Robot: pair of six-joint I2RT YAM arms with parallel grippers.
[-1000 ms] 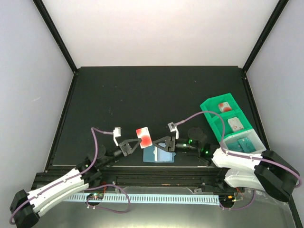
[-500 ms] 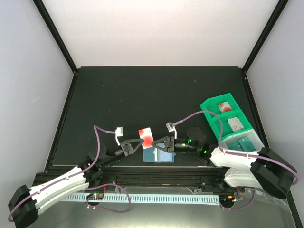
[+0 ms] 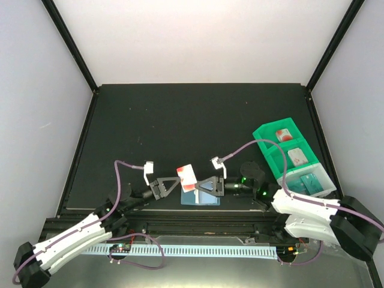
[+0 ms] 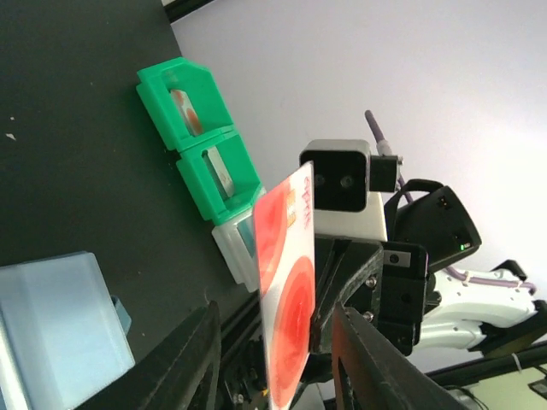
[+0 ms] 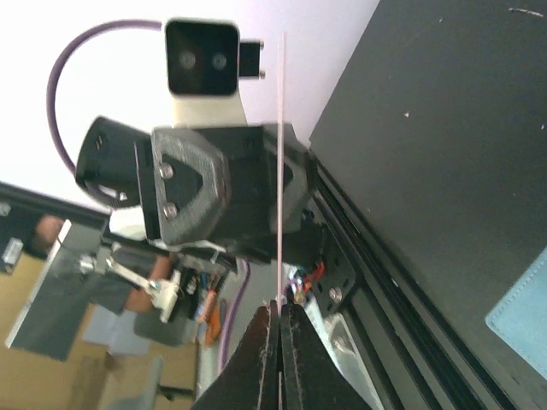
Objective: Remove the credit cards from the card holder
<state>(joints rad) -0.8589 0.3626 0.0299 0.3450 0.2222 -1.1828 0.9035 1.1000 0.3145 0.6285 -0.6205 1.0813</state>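
A white credit card with a red blotch (image 3: pixel 186 177) is held upright above the table's near edge. My right gripper (image 3: pixel 195 185) is shut on it; in the right wrist view the card (image 5: pixel 281 154) shows edge-on, rising from the closed fingertips (image 5: pixel 279 318). My left gripper (image 3: pixel 174 183) stands open around the same card (image 4: pixel 289 290), with its fingers (image 4: pixel 190 359) apart from it on both sides. The light-blue card holder (image 3: pixel 201 197) lies flat on the mat below both grippers, and it also shows in the left wrist view (image 4: pixel 60 329).
A green compartment tray (image 3: pixel 269 149) stands at the right. It holds a red-blotched card (image 3: pixel 282 134), a pale grey card (image 3: pixel 297 157) and a teal card (image 3: pixel 310 182). The black frame rail (image 3: pixel 192 222) runs along the near edge.
My left gripper has opened and let go of the red-blotched card. My right gripper has closed on it. The card has shifted slightly to the right.
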